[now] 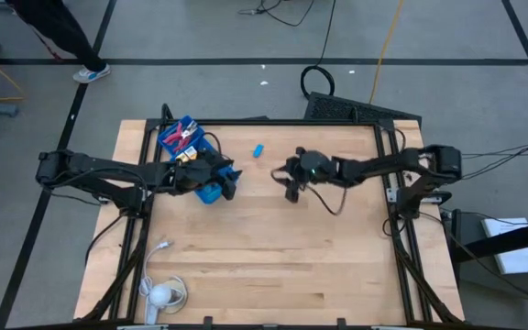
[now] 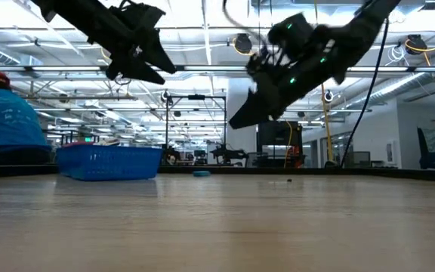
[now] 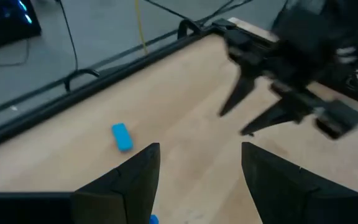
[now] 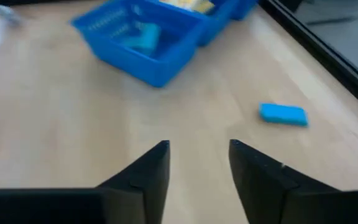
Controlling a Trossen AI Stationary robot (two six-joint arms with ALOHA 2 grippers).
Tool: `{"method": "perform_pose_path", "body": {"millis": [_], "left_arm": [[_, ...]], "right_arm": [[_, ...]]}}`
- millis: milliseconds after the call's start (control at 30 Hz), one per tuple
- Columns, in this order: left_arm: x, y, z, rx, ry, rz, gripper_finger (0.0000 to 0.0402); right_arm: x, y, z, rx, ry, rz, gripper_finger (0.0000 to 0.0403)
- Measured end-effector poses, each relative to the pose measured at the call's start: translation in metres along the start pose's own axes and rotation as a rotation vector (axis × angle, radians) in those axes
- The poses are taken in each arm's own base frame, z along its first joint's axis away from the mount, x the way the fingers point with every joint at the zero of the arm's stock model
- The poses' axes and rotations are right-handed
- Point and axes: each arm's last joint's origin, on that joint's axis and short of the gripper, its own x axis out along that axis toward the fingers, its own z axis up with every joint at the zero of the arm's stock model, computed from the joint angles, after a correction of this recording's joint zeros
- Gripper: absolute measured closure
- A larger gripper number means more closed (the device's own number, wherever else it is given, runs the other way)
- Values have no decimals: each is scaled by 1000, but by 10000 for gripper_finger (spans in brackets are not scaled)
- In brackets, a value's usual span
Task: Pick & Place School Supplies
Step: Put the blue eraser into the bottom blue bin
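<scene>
Loose pieces: you have one light-blue piece (image 1: pixel 258 149) on the wooden table (image 1: pixel 264 266), right of the blue tray (image 1: pixel 211 192).
Tray: red-handled scissors (image 1: pixel 183 136), yellow blocks (image 1: pixel 185 157).
Grippers: left gripper (image 3: pixel 199 163) by tray, right gripper (image 4: pixel 197 155) near the piece; both spread, empty.
Room: one person (image 2: pixel 4 119).

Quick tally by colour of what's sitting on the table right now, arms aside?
Blue: 2, the compartment tray and one loose light-blue piece
White: 2, a cable and a round object
Total: 4; tray contents not counted

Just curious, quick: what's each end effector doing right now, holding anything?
Left end effector: open, empty, above the blue tray.
Right end effector: open, empty, near the light-blue piece.
</scene>
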Motion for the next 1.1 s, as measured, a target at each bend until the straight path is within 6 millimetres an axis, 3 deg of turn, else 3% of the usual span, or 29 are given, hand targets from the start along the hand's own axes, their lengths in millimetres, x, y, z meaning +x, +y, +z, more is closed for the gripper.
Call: {"method": "perform_pose_path", "body": {"millis": [100,267,533,700,833,1100], "left_arm": [[-1,1,1,29,-9,20,172],[0,3,2,49,-11,29,172],[0,3,2,65,-9,26,172],[0,3,1,66,-8,25,172],[0,2,1,67,-6,22,172],[-1,0,-1,66,17,-27,172]], "right_arm": [[14,-21,2,29,20,-25,219],[58,-54,22,32,96,-50,182],[120,-107,62,59,296,-127,178],[137,-126,75,78,303,-80,178],[145,-133,63,56,394,24,184],[134,-151,39,-86,573,129,201]]}}
